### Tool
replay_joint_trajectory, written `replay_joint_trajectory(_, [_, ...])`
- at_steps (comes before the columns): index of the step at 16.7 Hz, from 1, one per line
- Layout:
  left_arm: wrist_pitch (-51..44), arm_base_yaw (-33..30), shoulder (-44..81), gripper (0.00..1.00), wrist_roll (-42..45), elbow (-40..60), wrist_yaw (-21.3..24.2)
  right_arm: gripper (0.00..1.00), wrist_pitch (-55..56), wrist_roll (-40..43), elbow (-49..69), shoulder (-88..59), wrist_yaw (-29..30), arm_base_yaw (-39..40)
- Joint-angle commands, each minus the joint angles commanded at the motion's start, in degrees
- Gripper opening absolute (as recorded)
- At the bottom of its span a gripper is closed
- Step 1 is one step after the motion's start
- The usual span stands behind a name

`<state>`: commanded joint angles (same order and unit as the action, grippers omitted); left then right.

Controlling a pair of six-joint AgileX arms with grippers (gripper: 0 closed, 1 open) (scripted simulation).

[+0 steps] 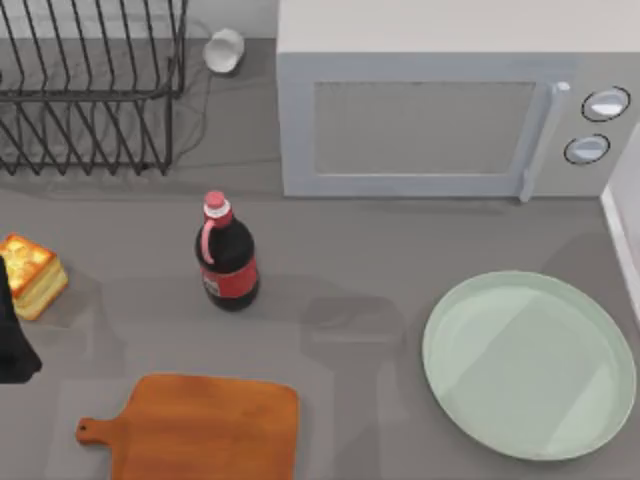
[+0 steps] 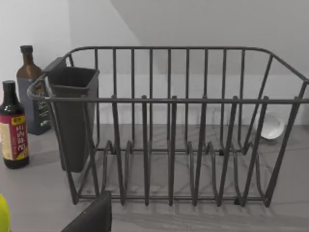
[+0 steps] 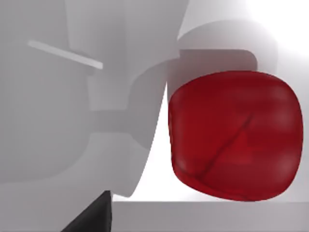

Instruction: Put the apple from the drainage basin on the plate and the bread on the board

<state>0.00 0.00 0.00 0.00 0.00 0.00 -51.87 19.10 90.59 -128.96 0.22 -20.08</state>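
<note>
The apple [image 3: 234, 135], glossy dark red, sits very close in the right wrist view against the white walls of a basin [image 3: 120, 96]. A dark tip of my right gripper [image 3: 91, 215] shows just short of it. The bread [image 1: 32, 274], a golden toasted slice, lies at the table's left edge, with my left arm [image 1: 12, 340] right beside it. A yellow sliver of something else [image 2: 3, 215] appears next to my left gripper [image 2: 91, 217]. The wooden board [image 1: 200, 425] lies at the front left. The mint-green plate [image 1: 530, 365] is at the front right, bare.
A dark red-capped bottle [image 1: 226, 255] stands mid-table, behind the board. An empty wire dish rack [image 1: 90, 90] fills the back left, with a white cup [image 1: 224, 50] beside it and a microwave [image 1: 440, 110] at the back. A white edge [image 1: 625, 220] borders the right side. Two sauce bottles [image 2: 14, 125] stand left of the rack.
</note>
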Motion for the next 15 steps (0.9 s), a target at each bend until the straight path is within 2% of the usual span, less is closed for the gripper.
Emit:
replay_joint_trajectory(5, [0.0,0.0,0.0,1.0,0.0,0.0,0.0,1.0,14.9,-0.1,-5.6,-8.3,0.1,-0.1])
replay_joint_trajectory(11, [0.0,0.0,0.0,1.0,0.0,0.0,0.0,1.0,17.2,-0.1,-6.8,-10.2,0.1,-0.1])
replay_joint_trajectory(15, [0.0,0.0,0.0,1.0,0.0,0.0,0.0,0.7,17.2,-0.1,-6.8,-10.2,0.1,-0.1])
